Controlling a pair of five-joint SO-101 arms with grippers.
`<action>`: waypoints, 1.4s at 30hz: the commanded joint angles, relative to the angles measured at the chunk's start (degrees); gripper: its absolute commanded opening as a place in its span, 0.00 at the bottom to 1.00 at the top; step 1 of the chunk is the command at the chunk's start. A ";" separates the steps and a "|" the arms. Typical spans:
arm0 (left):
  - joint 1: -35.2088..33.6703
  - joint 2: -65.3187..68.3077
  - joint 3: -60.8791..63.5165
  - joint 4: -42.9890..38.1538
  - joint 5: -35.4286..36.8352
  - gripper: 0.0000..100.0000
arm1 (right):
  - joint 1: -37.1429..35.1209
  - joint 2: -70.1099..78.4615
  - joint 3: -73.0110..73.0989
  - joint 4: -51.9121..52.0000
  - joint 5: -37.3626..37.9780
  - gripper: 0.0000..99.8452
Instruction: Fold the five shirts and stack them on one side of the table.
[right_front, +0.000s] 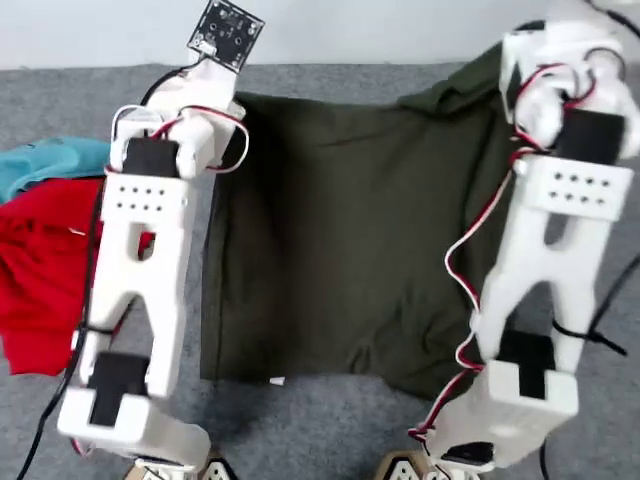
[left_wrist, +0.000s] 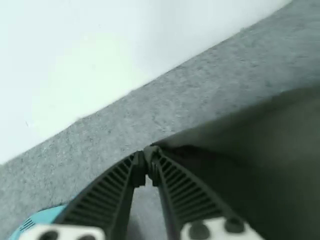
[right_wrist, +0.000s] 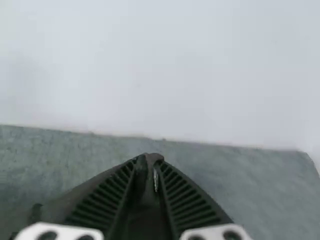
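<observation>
A dark green shirt (right_front: 340, 230) is held up by its far edge over the grey table (right_front: 300, 430), between the two arms. My left gripper (left_wrist: 147, 164) is at the shirt's far left corner (left_wrist: 175, 145), fingers shut and pinching the cloth edge. At the shirt's far right corner, where the cloth is bunched (right_front: 470, 85), my right gripper (right_wrist: 148, 171) is shut with dark cloth (right_wrist: 65, 205) in its grip. A red shirt (right_front: 40, 270) and a teal shirt (right_front: 50, 160) lie crumpled at the table's left edge.
A white wall (left_wrist: 75, 60) runs along the table's far edge, close behind both grippers. Bare grey table (right_front: 300, 430) shows in front of the shirt's near hem. The teal cloth (left_wrist: 42, 222) lies just beside the left gripper.
</observation>
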 joint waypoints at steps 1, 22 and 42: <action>-1.23 2.90 -7.52 -2.20 0.00 0.01 | -1.27 0.57 -0.09 -5.58 -0.35 0.01; -1.32 20.92 -25.54 15.82 -0.44 0.01 | -1.71 9.10 0.18 8.13 -0.09 0.01; -0.44 22.24 -25.54 42.55 -20.22 0.01 | 5.41 8.75 1.67 41.98 5.19 0.01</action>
